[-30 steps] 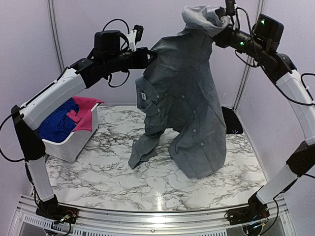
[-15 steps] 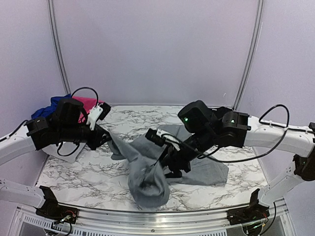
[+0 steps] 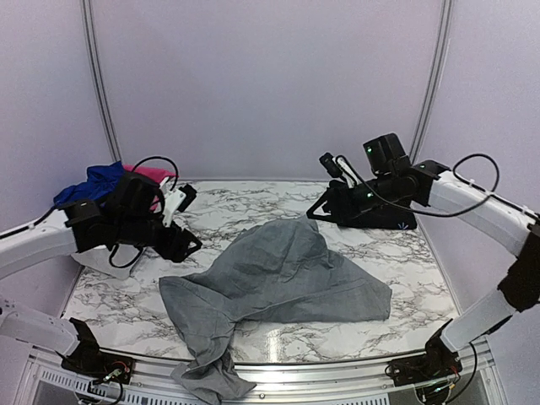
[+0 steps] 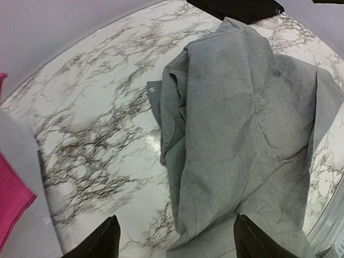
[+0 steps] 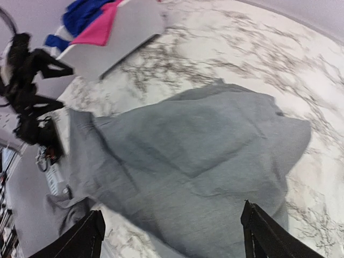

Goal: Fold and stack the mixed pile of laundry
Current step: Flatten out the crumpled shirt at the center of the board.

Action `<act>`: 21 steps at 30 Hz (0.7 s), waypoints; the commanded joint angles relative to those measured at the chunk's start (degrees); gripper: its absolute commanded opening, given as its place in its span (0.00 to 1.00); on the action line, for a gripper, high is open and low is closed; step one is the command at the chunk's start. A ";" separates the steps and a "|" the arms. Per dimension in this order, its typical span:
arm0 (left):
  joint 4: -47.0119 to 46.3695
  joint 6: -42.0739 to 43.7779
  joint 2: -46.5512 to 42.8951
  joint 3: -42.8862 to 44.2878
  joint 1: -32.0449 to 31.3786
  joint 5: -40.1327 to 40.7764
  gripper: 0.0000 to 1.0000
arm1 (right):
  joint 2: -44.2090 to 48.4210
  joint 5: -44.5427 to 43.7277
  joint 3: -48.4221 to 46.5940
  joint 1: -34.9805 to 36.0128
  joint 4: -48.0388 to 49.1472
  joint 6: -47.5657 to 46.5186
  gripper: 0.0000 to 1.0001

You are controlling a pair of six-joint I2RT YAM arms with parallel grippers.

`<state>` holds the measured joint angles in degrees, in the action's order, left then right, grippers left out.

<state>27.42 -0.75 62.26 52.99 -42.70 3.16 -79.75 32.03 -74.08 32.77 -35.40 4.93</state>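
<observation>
A grey button shirt [image 3: 283,272] lies spread out on the marble table, with one end hanging over the front edge [image 3: 211,381]. My left gripper [image 3: 190,246] hovers off the shirt's left edge, open and holding nothing; its wrist view has the grey shirt [image 4: 242,123] below empty jaws [image 4: 177,239]. My right gripper [image 3: 316,211] is at the back right, above the shirt's far tip, also open and empty [image 5: 174,236] over the shirt [image 5: 188,156]. Royal blue cloth [image 3: 91,182] and hot-pink cloth [image 3: 148,175] sit in the basket. A black garment [image 4: 236,7] lies at the back right.
The white plastic basket [image 5: 126,29] stands at the table's left, largely hidden behind my left arm in the top view. Purple walls close the table in at the back and on both sides. A metal rail [image 3: 337,371] runs along the front edge.
Both grippers opened and let go of the grey shirt, which dropped from hanging to lying flat. The left arm drew back leftward; the right arm came down.
</observation>
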 commanded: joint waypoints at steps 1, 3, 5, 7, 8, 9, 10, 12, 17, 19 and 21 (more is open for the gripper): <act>-9.60 -3.85 13.99 6.85 0.03 -9.75 0.78 | -10.34 -7.08 -4.09 -6.67 1.40 1.65 0.84; -10.43 -5.41 23.11 11.91 -0.08 -11.57 0.80 | -15.08 -7.57 -6.72 -8.45 1.50 0.70 0.84; -10.59 -5.95 30.14 16.58 -0.04 -11.64 0.81 | -21.53 -6.57 -10.48 -9.34 -0.30 -0.64 0.85; -10.55 -6.70 36.70 21.03 -0.01 -12.38 0.82 | -26.28 -4.11 -13.47 -9.50 -2.61 -2.52 0.85; -10.53 -7.07 39.56 22.90 0.01 -13.85 0.81 | -27.84 -2.16 -14.11 -9.51 -2.72 -2.83 0.85; -10.51 -7.36 42.06 24.47 0.06 -15.25 0.80 | -29.15 0.22 -14.12 -9.49 -2.30 -2.96 0.84; -10.51 -7.53 44.64 25.92 -0.01 -16.35 0.73 | -30.06 2.28 -13.78 -9.49 -1.34 -2.82 0.83; -9.43 -7.43 48.37 29.38 0.07 -17.88 0.50 | -32.02 5.42 -13.29 -9.48 0.22 -2.60 0.76; -8.69 -5.77 47.57 32.27 0.64 -17.95 0.03 | -34.34 10.49 -15.37 -9.28 -2.38 -4.71 0.47; -8.46 -3.69 43.84 31.70 0.33 -18.42 0.00 | -31.90 11.46 -14.06 -8.87 -2.76 -4.84 0.33; -8.52 -0.78 38.38 28.43 -1.18 -17.16 0.00 | -28.15 12.35 -11.61 -7.90 -2.66 -4.84 0.23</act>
<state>18.61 -6.24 110.74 82.74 -42.50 -13.52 -114.21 39.48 -86.67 23.27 -37.32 1.08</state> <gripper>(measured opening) 0.008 0.299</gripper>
